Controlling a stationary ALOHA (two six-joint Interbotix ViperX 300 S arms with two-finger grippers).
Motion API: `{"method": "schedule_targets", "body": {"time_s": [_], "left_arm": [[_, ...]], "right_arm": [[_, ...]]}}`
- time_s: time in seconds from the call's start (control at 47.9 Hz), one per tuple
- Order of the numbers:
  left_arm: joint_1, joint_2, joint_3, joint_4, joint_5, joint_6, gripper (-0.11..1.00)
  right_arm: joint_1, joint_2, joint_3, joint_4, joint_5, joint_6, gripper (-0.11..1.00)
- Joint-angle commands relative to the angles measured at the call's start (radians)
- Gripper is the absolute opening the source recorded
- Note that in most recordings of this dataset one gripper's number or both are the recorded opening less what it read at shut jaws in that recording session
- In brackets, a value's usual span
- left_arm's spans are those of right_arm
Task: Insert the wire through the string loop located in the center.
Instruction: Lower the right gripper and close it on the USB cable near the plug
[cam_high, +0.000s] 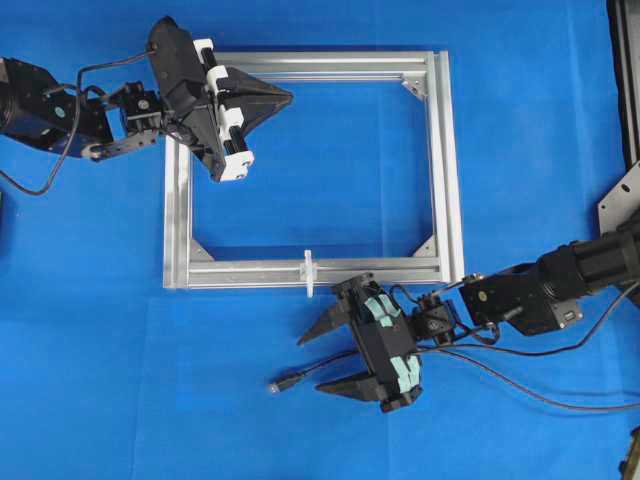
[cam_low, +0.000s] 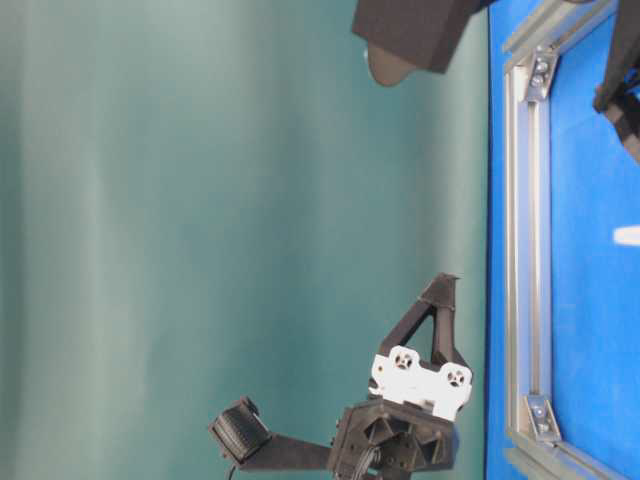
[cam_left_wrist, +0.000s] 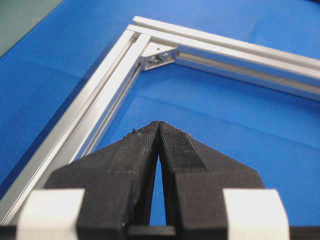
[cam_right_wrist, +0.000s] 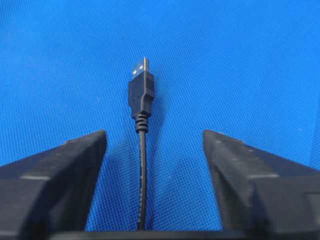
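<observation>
The wire (cam_high: 318, 371) is a thin black cable lying on the blue mat, ending in a USB plug (cam_high: 281, 383). In the right wrist view the plug (cam_right_wrist: 141, 92) points away and the cable runs between my fingers. My right gripper (cam_high: 320, 362) is open, its jaws standing either side of the wire without touching it (cam_right_wrist: 154, 145). The string loop (cam_high: 309, 272) stands whitish and upright on the frame's near rail, just above the right gripper. My left gripper (cam_high: 288, 97) is shut and empty over the frame's top-left corner (cam_left_wrist: 159, 124).
The silver aluminium frame (cam_high: 448, 170) lies flat on the blue mat; its corner bracket (cam_left_wrist: 159, 57) shows ahead of the left gripper. It also shows in the table-level view (cam_low: 520, 250). Robot cables (cam_high: 540, 395) trail at the right.
</observation>
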Motion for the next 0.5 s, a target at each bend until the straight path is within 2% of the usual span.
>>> {"method": "schedule_targets", "body": {"time_s": [0.0,0.104,0.23,0.293,0.481], "left_arm": [[-0.002,-0.032,-0.005,0.003,-0.005,0.0,0.0],[-0.002,-0.032,-0.005,0.003,-0.005,0.002,0.0],[-0.002,-0.032,-0.006,0.003,-0.006,0.002,0.0],[-0.002,-0.032,-0.006,0.003,-0.005,0.002,0.0],[-0.002,-0.032,-0.006,0.002,-0.005,0.002,0.0]], "right_arm": [[0.005,-0.017,-0.014,0.003,0.009,0.002,0.57],[0.003,-0.017,-0.014,0.0,0.018,-0.003,0.27],[0.003,-0.017,-0.014,-0.002,0.02,-0.005,0.05],[0.003,-0.017,-0.014,-0.002,0.02,-0.005,-0.01],[0.003,-0.017,-0.014,-0.002,0.021,-0.005,-0.01]]}}
